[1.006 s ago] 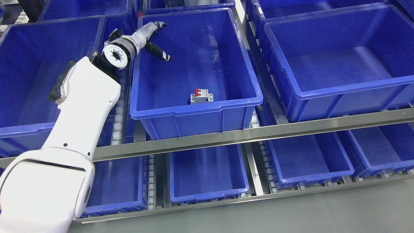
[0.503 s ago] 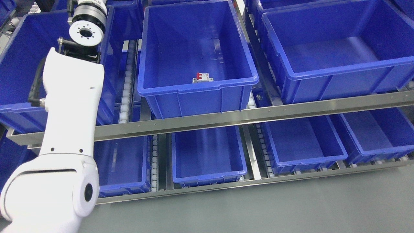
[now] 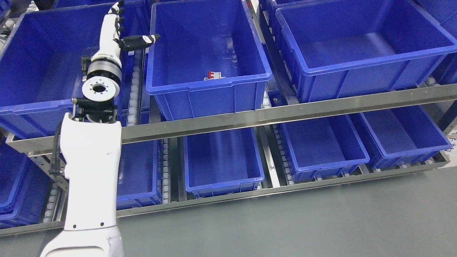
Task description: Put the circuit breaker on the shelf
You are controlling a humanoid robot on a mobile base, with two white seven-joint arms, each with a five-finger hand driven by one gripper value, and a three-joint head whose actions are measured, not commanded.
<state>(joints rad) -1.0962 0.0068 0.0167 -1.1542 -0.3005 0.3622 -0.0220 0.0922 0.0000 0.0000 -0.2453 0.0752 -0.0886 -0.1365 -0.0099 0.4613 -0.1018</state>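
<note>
Grey floor fills the lower part of the head view; above it stands a metal shelf with two tiers of blue bins on roller tracks.

Head view, upper tier: three large blue bins side by side. The middle bin sits with its front wall just behind the shelf's steel front rail. The circuit breaker, grey-white with red switches, lies on the floor of the middle bin, close against the inside of the front wall, roughly centred left to right. Only its top shows over the rim. The left bin and the right bin show nothing inside.

Head view, lower tier: smaller blue bins, contents not seen; their rear parts are hidden under the upper rail.

Left arm: white, rises from the bottom edge left of middle, in front of the shelf's left side. The left robot hand is over the gap between the left bin and the middle bin, fingers extended upward, thumb stuck out sideways toward the middle bin's left rim. It holds nothing and is well apart from the circuit breaker.
</note>
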